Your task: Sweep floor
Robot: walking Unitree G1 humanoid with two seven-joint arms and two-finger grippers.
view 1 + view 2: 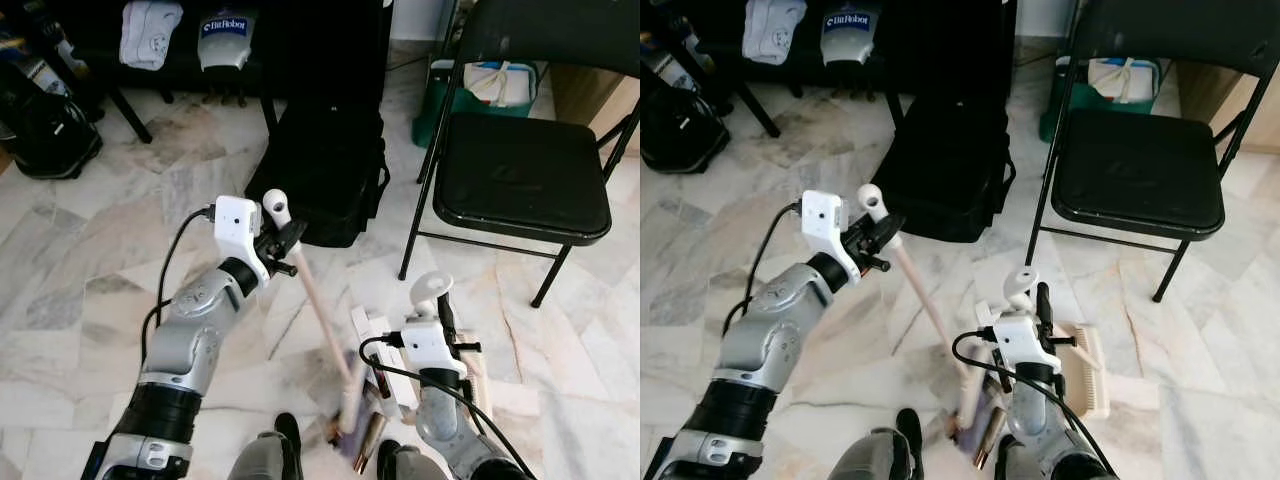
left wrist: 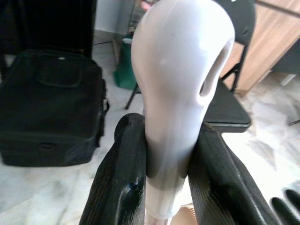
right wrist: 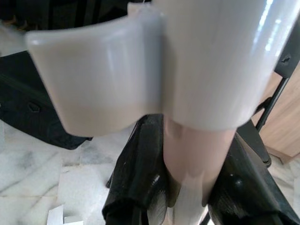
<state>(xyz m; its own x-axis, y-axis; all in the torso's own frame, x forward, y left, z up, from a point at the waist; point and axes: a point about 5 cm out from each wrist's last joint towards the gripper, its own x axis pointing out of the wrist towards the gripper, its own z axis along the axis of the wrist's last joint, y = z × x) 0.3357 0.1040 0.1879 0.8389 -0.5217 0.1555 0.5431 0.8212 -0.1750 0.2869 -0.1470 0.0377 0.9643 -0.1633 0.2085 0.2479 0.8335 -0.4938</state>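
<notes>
Left gripper [image 1: 284, 240]: clamped on the white top of the broom [image 1: 322, 305], whose head rests near the robot's feet. Right gripper [image 3: 187, 187]: clamped on the dustpan handle [image 1: 432, 292], pan [image 1: 1087, 368] low at right. Step judged: sweeping paper scraps [image 1: 372, 335] together; next, draw the broom toward the pan.

Evenly lit by soft daylight in the head views; pale glare on the marble floor [image 1: 90, 300]. Sharp there, except for motion blur on the broom's head and lower handle. Deep, detailless black under the furniture along the top edge and on the bag [image 1: 330, 170]. Soft shadow beneath the folding chair [image 1: 525, 175]. In the wrist views, very close and out of focus: white broom handle tip [image 2: 180, 70] with bright sheen, glossy streak of glare down the dustpan handle [image 3: 220, 61]. Background softly blurred there.
</notes>
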